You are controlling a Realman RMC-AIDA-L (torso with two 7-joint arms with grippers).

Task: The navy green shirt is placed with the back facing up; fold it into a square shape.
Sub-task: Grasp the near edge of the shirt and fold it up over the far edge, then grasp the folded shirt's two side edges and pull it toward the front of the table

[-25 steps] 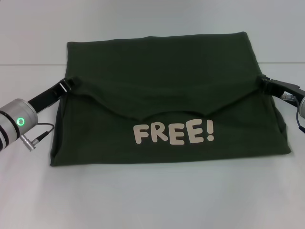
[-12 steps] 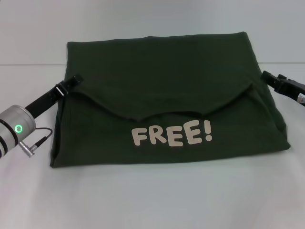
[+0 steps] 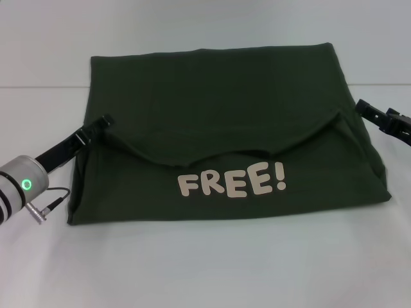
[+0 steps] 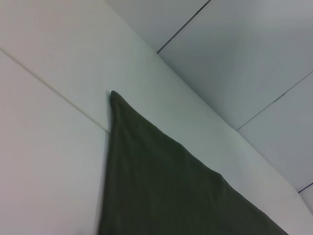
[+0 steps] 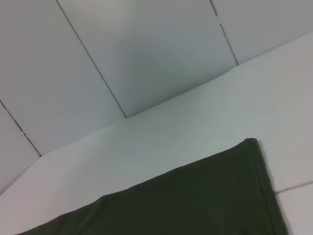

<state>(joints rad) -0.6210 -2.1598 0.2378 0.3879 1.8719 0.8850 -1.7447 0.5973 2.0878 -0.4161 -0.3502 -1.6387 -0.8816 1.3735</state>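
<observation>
I see the navy green shirt (image 3: 225, 128) folded on the white desk (image 3: 205, 263), "FREE!" lettering (image 3: 232, 181) near | left gripper (image 3: 106, 119) at its left edge, jaws unreadable | right gripper (image 3: 366, 106) just off right edge, jaws unreadable

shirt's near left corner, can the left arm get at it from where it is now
Probably yes. The left pincer sits at the navy green shirt left edge, and only the shirt's left side lies between it and the near left corner. The right pincer is just off the right edge.
</observation>
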